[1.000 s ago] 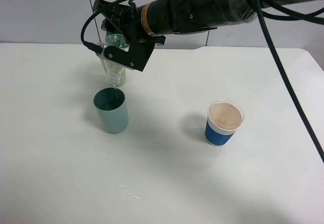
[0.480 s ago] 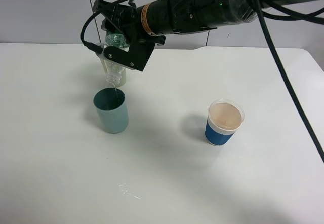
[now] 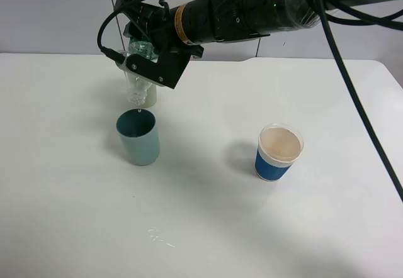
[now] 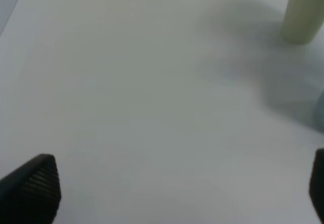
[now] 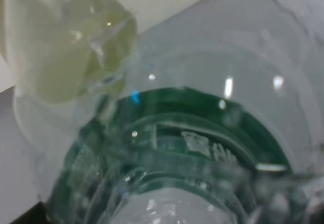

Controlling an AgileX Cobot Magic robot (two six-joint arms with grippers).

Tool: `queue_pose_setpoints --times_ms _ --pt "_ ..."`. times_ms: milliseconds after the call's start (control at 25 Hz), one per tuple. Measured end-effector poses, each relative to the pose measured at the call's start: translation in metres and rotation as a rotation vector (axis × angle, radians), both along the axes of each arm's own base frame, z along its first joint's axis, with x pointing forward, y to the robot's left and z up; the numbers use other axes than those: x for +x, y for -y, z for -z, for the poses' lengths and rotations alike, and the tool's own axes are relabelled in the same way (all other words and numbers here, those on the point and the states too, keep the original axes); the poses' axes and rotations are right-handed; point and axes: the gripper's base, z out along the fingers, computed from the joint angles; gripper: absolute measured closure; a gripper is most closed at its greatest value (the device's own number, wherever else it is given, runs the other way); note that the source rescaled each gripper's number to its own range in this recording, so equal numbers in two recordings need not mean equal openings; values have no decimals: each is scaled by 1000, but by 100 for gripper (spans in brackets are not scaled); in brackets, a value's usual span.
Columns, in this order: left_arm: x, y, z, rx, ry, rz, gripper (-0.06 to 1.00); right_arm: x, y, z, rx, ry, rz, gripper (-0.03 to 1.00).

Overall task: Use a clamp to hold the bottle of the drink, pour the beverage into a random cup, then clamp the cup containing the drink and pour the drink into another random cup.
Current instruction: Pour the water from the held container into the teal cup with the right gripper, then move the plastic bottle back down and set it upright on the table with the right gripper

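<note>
The right pincer [image 3: 138, 34] is pressed together on the bottle [image 3: 141, 91] and holds it in the air, tipped over so that the open mouth points down. In the high view the mouth hangs just above the rim of the teal tumbler [image 3: 139, 138], at its 12 o'clock edge, without touching it. A tiny glint shows under the mouth; whether liquid is running I cannot tell. The right wrist view is filled by the bottle [image 5: 192, 148], clear plastic with its dark green label and white lettering, blurred by nearness.

The teal tumbler stands upright on the white bench [image 3: 208, 221], its dark green inside facing up. The pale yellow-green tumbler [image 3: 150, 98] stands upright at 12 o'clock from it, near but apart, mostly hidden behind the bottle and the pincer; through the bottle it shows in the right wrist view as a pale blur [image 5: 66, 46]. A blue cup with a white rim [image 3: 278, 153] stands well apart at 3 o'clock from the teal tumbler.

The left pincer [image 4: 177, 191] is spread wide over bare bench and pinches nothing; its view shows the yellow-green tumbler [image 4: 304, 11] far off.
</note>
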Motion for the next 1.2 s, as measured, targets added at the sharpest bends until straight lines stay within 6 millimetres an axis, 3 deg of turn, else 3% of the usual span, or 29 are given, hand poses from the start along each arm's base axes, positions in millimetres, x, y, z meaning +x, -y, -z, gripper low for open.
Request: queue_pose_setpoints --times_ms 680,1200 --pt "0 0 0 0 0 0 -6 0 1 -6 312 -332 216 96" --pt "0 0 0 0 0 0 -6 -2 10 -34 875 -857 580 96"
